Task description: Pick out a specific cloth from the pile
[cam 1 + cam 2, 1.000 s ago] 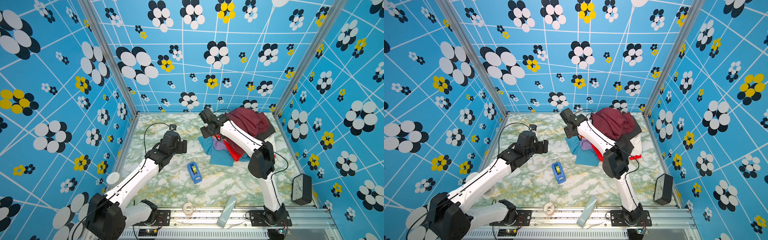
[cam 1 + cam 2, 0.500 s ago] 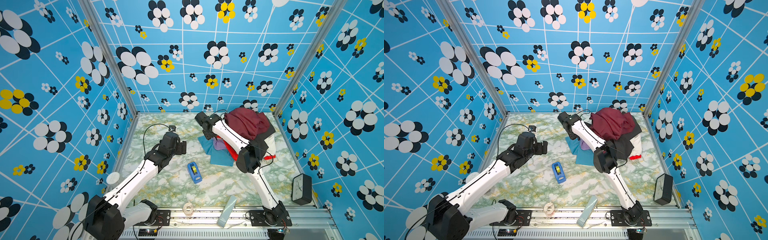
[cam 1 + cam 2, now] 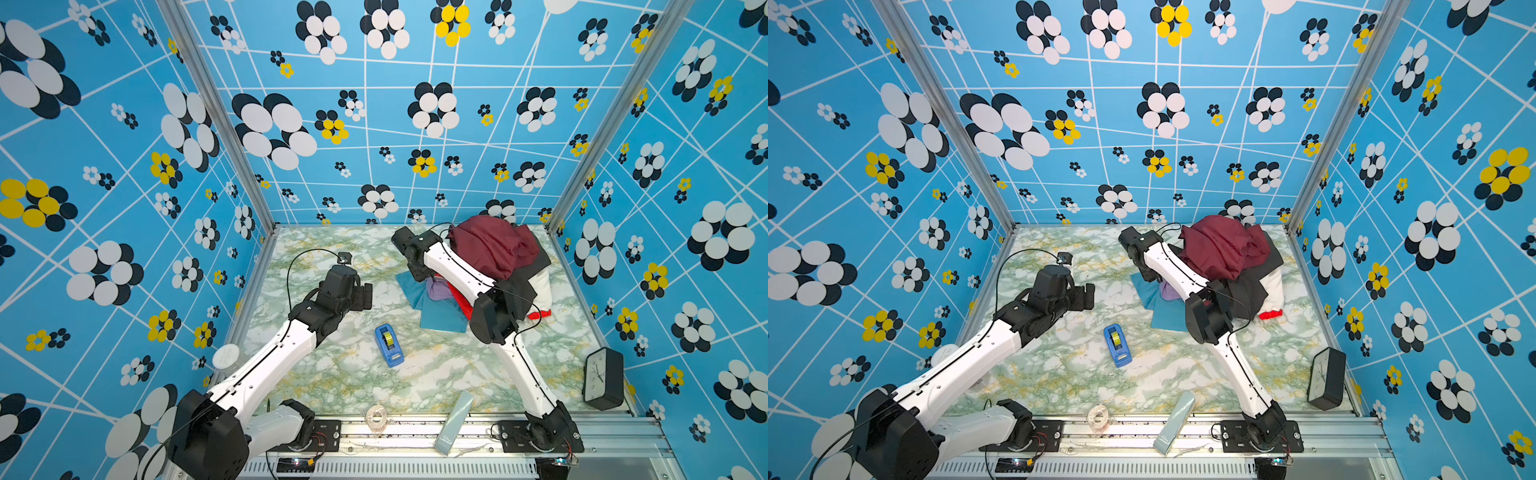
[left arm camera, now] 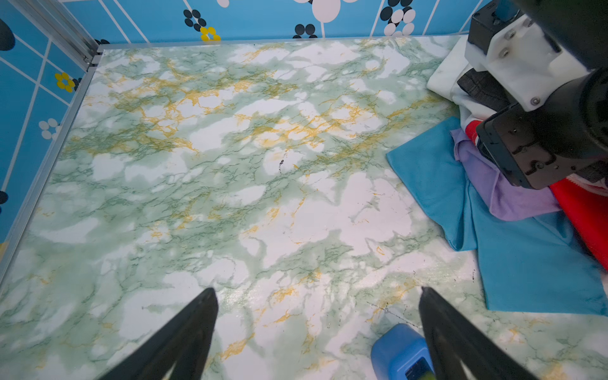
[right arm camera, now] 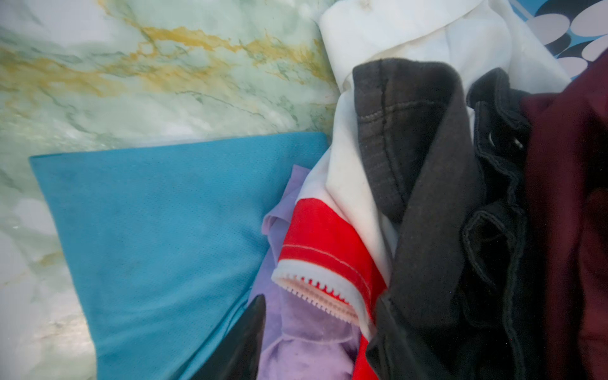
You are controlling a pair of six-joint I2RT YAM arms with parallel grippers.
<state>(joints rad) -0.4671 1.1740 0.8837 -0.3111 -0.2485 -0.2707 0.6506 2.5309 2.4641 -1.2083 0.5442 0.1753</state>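
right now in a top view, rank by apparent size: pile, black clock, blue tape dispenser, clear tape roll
1. pile
2. black clock
3. blue tape dispenser
4. clear tape roll
Clock sits nearer the front, so that gap is unsure.

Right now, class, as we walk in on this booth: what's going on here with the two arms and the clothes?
The right end effector is down at the edge of the pile, right at the cloth, whose red-and-white edge pokes out beside a lilac garment. Whether it grips anything cannot be seen. The left end effector hangs open over the bare marble table, holding nothing. The cloth lies in the pile, not yet pulled out.
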